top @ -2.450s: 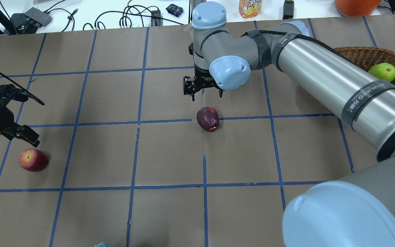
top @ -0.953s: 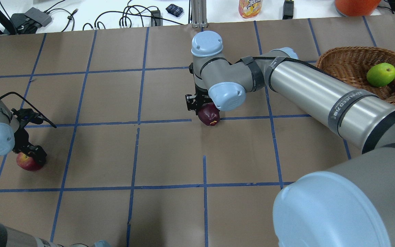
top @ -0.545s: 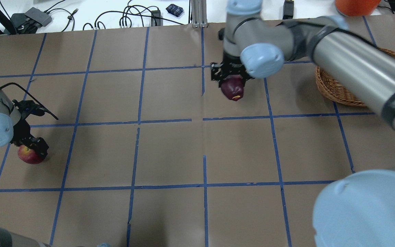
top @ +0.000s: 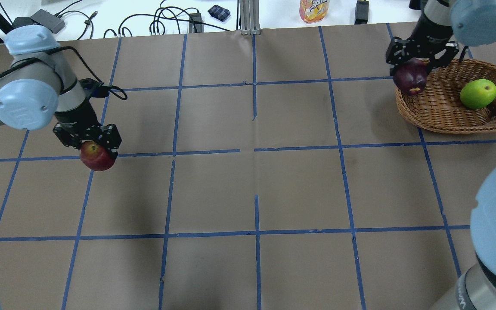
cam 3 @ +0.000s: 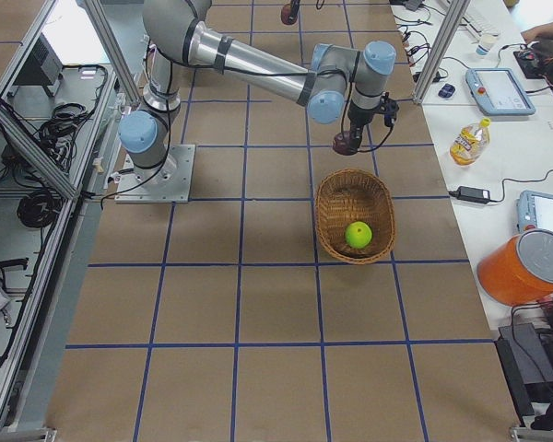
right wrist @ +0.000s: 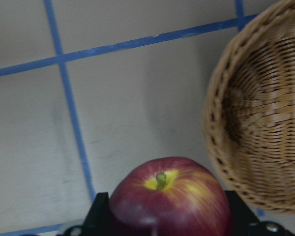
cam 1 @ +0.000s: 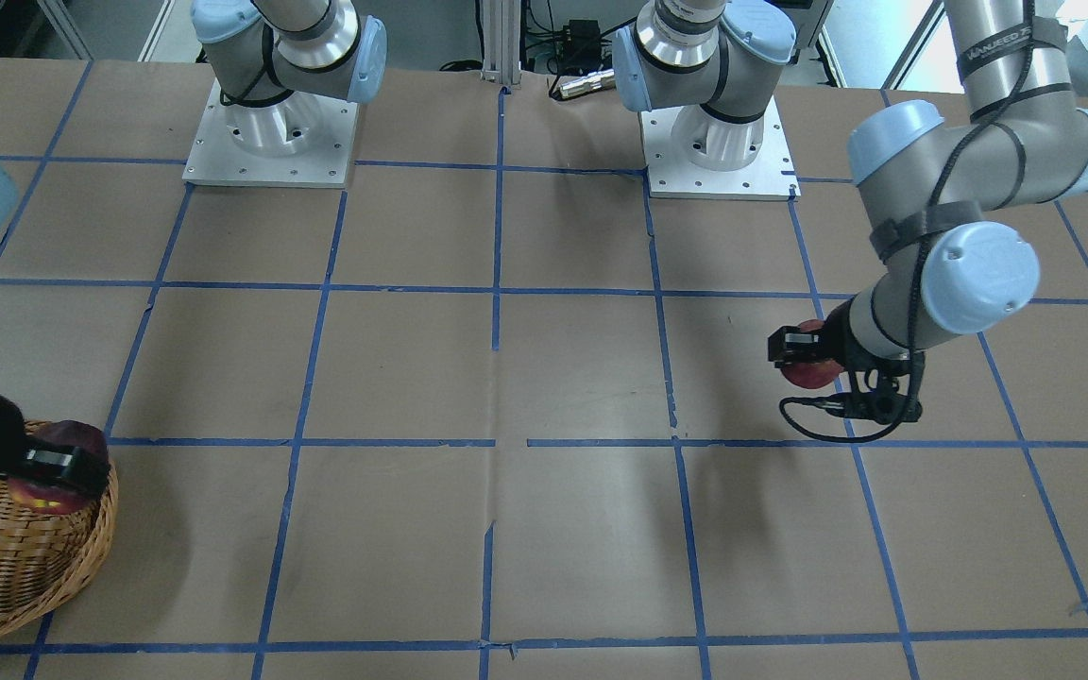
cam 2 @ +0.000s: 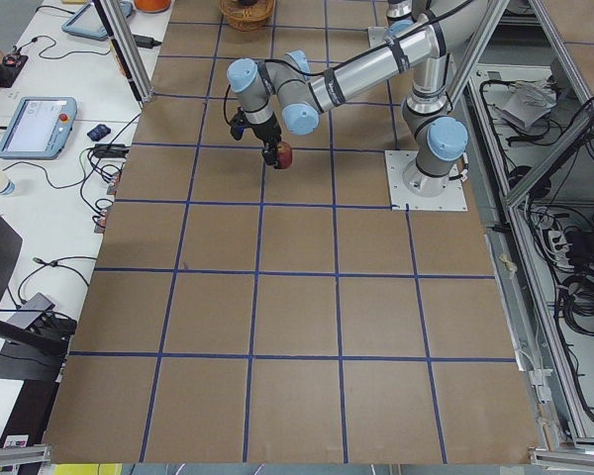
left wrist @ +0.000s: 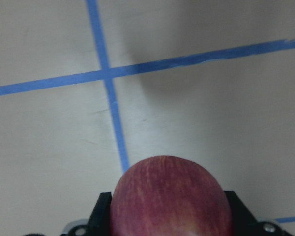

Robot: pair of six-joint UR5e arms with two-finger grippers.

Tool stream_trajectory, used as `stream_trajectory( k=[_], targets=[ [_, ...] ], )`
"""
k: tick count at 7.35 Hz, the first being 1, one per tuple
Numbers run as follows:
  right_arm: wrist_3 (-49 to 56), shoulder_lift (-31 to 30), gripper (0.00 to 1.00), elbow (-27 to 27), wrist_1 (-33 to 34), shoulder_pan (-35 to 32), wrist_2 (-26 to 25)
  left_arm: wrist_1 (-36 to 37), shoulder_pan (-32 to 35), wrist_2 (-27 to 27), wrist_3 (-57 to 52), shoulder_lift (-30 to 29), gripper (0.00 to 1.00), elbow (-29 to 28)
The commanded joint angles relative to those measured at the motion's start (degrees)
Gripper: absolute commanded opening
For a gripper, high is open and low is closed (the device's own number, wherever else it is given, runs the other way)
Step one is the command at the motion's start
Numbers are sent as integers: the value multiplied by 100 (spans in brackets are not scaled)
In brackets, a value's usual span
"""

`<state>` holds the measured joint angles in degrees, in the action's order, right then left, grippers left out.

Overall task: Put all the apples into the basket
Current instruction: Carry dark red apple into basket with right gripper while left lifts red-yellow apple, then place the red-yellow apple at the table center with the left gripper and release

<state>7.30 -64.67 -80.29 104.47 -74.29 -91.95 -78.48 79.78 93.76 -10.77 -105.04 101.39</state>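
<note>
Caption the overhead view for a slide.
Right gripper holds maroon apple near basket containing green apple; left gripper holds red apple.

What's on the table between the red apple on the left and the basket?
Nothing: overhead, only bare brown paper with blue tape lines separates red apple and basket.

We see a matt brown paper sheet (top: 213,189) crossed by smooth blue tape lines (top: 256,258). The wicker basket (top: 441,116) looks rough and woven. The maroon apple (top: 410,77), red apple (top: 96,156) and green apple (top: 478,93) have smooth, glossy skins. The right arm's tube (cam 3: 258,63) is shiny metal, the joint caps (top: 20,103) are matt pale-blue plastic, and the left gripper (top: 91,144) and right gripper (top: 416,64) look matt black.
</note>
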Motion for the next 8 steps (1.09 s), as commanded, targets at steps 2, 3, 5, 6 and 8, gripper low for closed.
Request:
stream_trajectory(
  k=[2, 3, 5, 6, 8],
  targets=[
    [1586, 541, 0, -4, 753, 879, -235, 1363, 1553, -1068, 2292, -533, 10, -84],
    [1625, 709, 0, -48, 994, 915, -209, 2057, 2011, -1096, 2786, -805, 10, -84],
    [1625, 876, 0, -4, 1031, 916, -174, 2328, 2462, -1419, 3370, -1193, 10, -110],
    [1599, 973, 5, -48, 1031, 916, -165, 2424, 2533, -1665, 3597, -1325, 12, -137],
    [1652, 974, 99, -5, 1005, 916, -147, 2740, 2543, -1835, 3837, -1458, 22, -137]
  ],
)
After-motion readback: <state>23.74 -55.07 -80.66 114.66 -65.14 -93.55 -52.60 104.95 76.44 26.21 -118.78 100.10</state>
